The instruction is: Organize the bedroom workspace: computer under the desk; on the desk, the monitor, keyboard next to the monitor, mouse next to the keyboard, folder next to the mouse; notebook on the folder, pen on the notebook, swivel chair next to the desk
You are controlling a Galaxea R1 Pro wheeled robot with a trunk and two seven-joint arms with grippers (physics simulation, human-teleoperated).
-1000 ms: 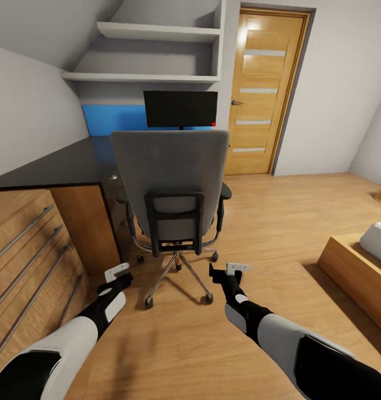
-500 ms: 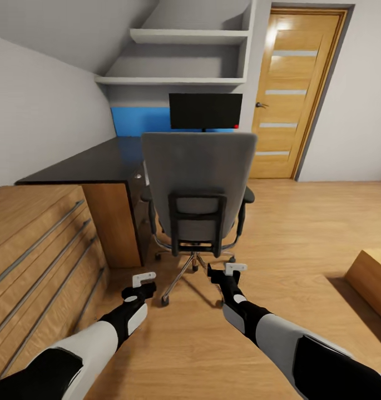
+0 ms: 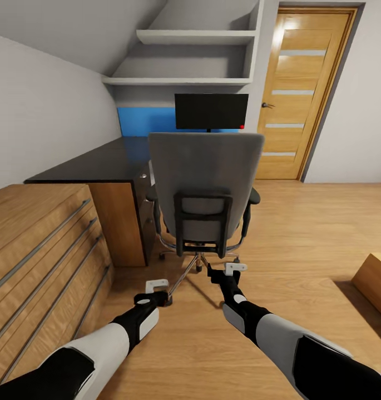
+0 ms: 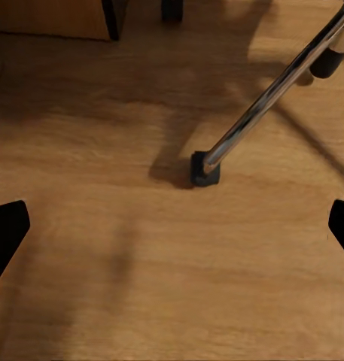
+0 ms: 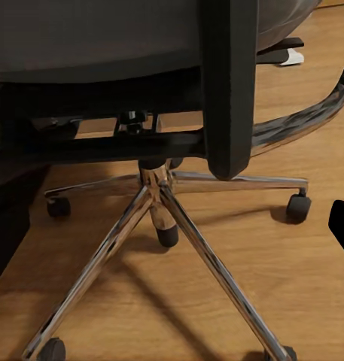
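The swivel chair (image 3: 206, 189) stands with its back to the robot, in front of the desk (image 3: 95, 161), and the monitor (image 3: 211, 111) is on the desk behind it. The left gripper (image 3: 157, 286) hangs released above one chair castor (image 4: 204, 170). The right gripper (image 3: 228, 269) is low in front of the chrome base (image 5: 160, 203); whether it is open I cannot tell

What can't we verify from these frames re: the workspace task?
- Seat of the swivel chair: hidden by its own backrest in the head view, so the folder cannot be confirmed.
- Desk top in front of the monitor: blocked by the backrest; keyboard and mouse unverifiable.
- Under the desk: in shadow, computer not discernible.
- Left gripper and right gripper: empty, apparently open.
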